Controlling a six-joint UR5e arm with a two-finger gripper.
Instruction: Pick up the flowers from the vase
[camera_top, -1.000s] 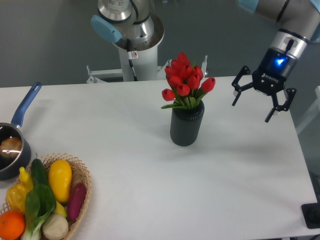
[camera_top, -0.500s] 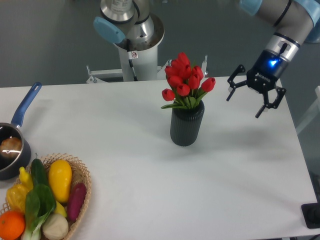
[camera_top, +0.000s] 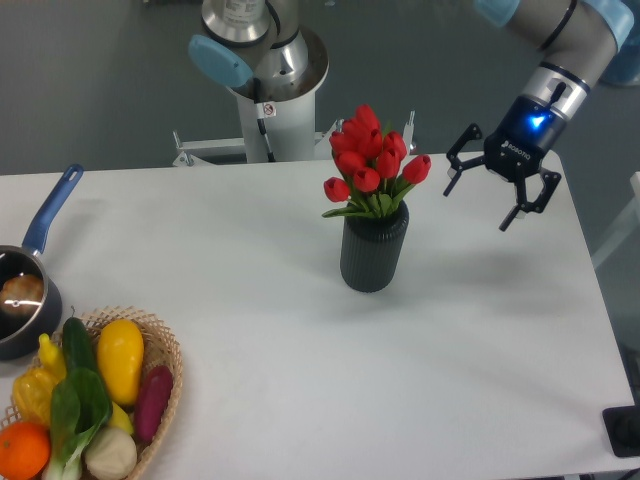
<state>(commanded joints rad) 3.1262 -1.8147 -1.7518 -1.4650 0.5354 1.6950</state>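
We see our gripper hanging in the air to the right of the flowers, jaws spread wide and holding nothing, presumably to straddle the 1 bunch standing upright in the vase.

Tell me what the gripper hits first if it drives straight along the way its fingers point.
Probably the table. The open gripper points down and left, passing right of the flowers and vase; depth is unclear.
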